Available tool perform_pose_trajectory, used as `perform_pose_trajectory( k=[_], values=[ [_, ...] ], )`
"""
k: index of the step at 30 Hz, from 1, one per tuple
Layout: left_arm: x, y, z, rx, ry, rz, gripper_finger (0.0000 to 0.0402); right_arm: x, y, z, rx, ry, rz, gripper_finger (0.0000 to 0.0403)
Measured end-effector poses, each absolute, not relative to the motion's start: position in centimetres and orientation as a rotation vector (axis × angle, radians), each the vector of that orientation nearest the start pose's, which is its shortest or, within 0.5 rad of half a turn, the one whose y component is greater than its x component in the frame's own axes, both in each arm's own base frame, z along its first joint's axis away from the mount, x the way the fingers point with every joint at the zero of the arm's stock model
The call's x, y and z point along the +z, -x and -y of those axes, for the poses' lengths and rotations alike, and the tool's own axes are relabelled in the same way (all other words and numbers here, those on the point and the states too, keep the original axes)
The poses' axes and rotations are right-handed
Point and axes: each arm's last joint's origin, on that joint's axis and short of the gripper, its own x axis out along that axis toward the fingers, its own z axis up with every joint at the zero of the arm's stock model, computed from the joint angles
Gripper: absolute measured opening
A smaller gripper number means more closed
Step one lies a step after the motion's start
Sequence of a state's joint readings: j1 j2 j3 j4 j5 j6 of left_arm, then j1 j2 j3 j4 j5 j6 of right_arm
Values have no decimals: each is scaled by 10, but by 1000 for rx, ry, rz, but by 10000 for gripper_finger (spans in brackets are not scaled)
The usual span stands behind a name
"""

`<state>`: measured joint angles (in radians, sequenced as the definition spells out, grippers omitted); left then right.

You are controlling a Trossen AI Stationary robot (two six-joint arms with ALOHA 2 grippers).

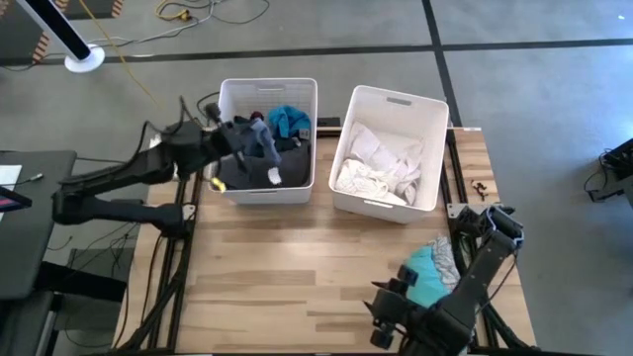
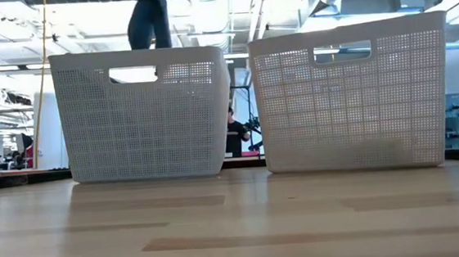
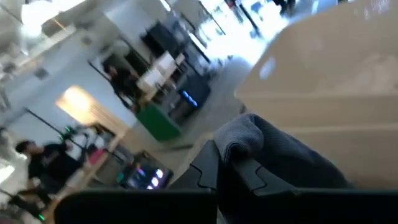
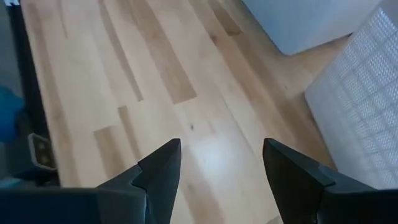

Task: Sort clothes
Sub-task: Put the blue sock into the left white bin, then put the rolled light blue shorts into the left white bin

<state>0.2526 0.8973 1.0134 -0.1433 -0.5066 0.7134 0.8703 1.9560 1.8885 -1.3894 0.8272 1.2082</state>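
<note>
My left gripper (image 1: 229, 138) is at the left rim of the left white bin (image 1: 229, 91), shut on a grey-blue garment (image 1: 263, 144) that hangs over the bin; the low view shows this garment (image 2: 149, 20) dark above the bin's rim. Dark clothes, a blue garment (image 1: 289, 121) and a white piece (image 1: 275, 176) lie in that bin. White clothes (image 1: 384, 163) fill the right bin (image 1: 398, 97). A teal garment (image 1: 427, 279) and a patterned white one (image 1: 445, 255) lie on the table's near right. Beside them my right gripper (image 4: 221, 149) stands open above bare wood. My left gripper pinches a bunched fold of the grey-blue garment (image 3: 241, 138) between its two fingers; one layer or several, I cannot tell. The fingers lie about level and come from the table's left side. The garment hangs slack below them, and its lower end (image 2: 154, 42) drops behind the bin's rim.
The two bins stand side by side at the table's far edge. Bare wooden tabletop (image 1: 297, 267) stretches from the bins to the near edge. The right arm (image 1: 475, 267) leans over the clothes at the near right. A cable and a floor stand (image 1: 84, 59) lie beyond the table.
</note>
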Motion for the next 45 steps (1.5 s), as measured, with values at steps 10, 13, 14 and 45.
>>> perform_pose_trajectory(
  k=[10, 13, 14, 45],
  values=[
    [348, -199, -119, 638, -484, -550, 9, 302, -230, -287, -543, -162, -866, 239],
    [333, -207, -133, 619, -442, -630, 23, 300, -222, -286, -595, -217, -920, 239],
    [329, -209, -136, 607, -433, -646, 31, 300, -220, -287, -605, -242, -936, 239],
    [369, -196, -84, 25, -168, -204, 250, 236, -196, -279, -1004, -468, -1250, 313]
  ],
)
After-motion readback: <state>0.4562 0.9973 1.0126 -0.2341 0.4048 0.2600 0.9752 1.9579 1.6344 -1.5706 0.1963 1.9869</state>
